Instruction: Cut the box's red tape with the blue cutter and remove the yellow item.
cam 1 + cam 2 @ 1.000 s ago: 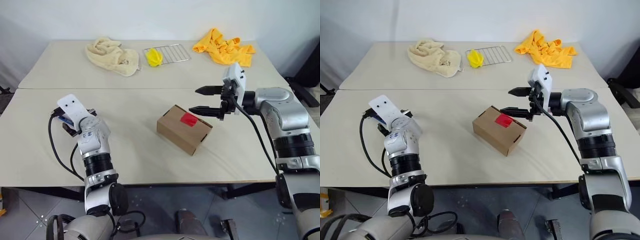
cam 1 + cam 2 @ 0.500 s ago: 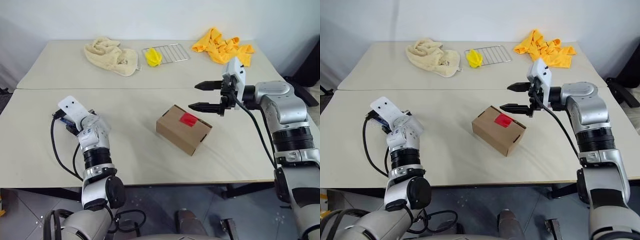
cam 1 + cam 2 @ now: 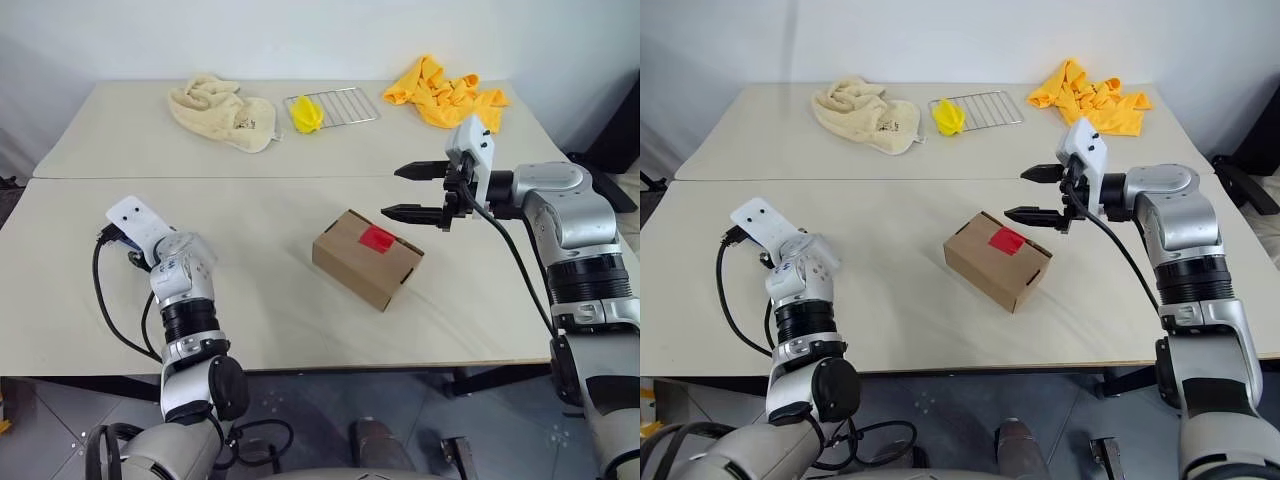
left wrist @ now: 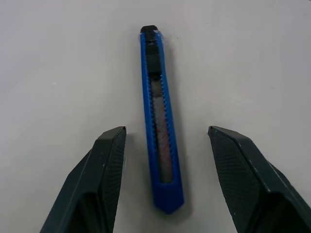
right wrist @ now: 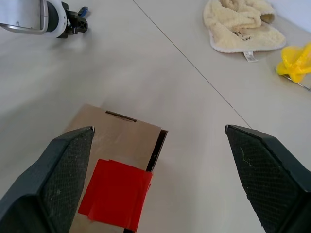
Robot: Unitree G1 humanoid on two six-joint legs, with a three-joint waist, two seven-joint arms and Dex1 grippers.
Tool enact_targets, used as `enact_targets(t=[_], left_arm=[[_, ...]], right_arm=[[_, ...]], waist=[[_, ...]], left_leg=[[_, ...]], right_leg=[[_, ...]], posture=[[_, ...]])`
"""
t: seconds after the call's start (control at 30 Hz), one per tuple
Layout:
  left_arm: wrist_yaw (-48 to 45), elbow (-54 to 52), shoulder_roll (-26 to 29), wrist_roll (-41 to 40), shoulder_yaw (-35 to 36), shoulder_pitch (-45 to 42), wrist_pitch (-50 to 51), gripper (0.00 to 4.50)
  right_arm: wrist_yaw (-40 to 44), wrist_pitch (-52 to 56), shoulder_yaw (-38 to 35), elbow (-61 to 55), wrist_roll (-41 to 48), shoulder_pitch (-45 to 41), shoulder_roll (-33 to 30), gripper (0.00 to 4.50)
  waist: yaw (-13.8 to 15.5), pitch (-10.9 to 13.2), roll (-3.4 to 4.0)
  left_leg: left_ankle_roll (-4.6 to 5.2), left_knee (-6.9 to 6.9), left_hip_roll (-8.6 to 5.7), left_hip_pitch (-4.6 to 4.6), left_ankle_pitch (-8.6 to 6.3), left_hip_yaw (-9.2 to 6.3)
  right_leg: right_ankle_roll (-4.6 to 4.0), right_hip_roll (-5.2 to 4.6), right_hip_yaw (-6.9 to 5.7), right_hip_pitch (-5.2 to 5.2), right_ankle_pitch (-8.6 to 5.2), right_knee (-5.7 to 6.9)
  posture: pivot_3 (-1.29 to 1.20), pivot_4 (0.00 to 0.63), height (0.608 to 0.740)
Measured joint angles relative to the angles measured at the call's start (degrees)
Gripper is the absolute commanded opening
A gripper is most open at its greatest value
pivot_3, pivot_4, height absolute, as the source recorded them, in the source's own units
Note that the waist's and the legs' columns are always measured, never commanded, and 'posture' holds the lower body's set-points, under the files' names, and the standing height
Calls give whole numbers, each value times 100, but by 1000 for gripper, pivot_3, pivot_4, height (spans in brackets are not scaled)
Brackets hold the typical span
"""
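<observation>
The box point(image 3: 367, 258), a small brown carton, lies shut in the middle of the near table with the red tape point(image 3: 377, 238) across its lid. My right gripper point(image 3: 392, 191) hovers open just above and behind the box's right end; in its wrist view the red tape point(image 5: 116, 194) sits below the left finger. At the table's left, my left gripper point(image 4: 165, 130) points down at the blue cutter point(image 4: 156, 87), which lies flat on the table between the open fingers point(image 4: 104, 170), touching neither. The yellow item is in plain view.
On the far table lie a cream towel point(image 3: 222, 108), a wire rack point(image 3: 335, 105) with a small yellow thing on it, and an orange cloth point(image 3: 447, 93). A seam runs between the two tables. Bare tabletop separates the cutter and the box.
My left wrist has turned slightly to the left over the cutter. The box and the right gripper have kept their places.
</observation>
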Motion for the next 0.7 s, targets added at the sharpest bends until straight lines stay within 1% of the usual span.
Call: enact_targets(t=[0.13,0.23,0.33,0.6,0.7], left_arm=[[26,-88,-15,-26,10,34,65,2818],[70,-128,-20,-34,28,46,123,2321],[69,-130,-17,-97,28,46,133,1455],[72,-133,1,-151,25,52,152,1455],[71,-216,9,-161,6,105,204,904]], right_arm=[[-15,-5,0,74,-9,0,0,4500],[-24,-9,0,99,-19,0,0,4500],[-53,-17,0,121,-47,-1,0,4500],[-110,-24,-35,122,-53,-1,0,4500],[-137,-24,-35,122,-55,0,0,4500]], waist=[[2,0,0],[1,0,0],[-2,0,0],[-3,0,0],[-11,0,1]], left_leg=[[0,0,0,0,0,1],[0,0,0,0,0,2],[0,0,0,1,0,3],[0,0,0,4,0,6],[0,-1,0,6,0,8]], right_leg=[[0,0,0,0,0,-1],[0,0,0,0,0,-2],[0,0,0,0,0,-2],[-1,-1,1,1,1,-1],[-1,-1,1,1,1,-2]], posture=[[0,150,740],[0,150,740],[0,150,740],[0,150,740],[0,150,740]])
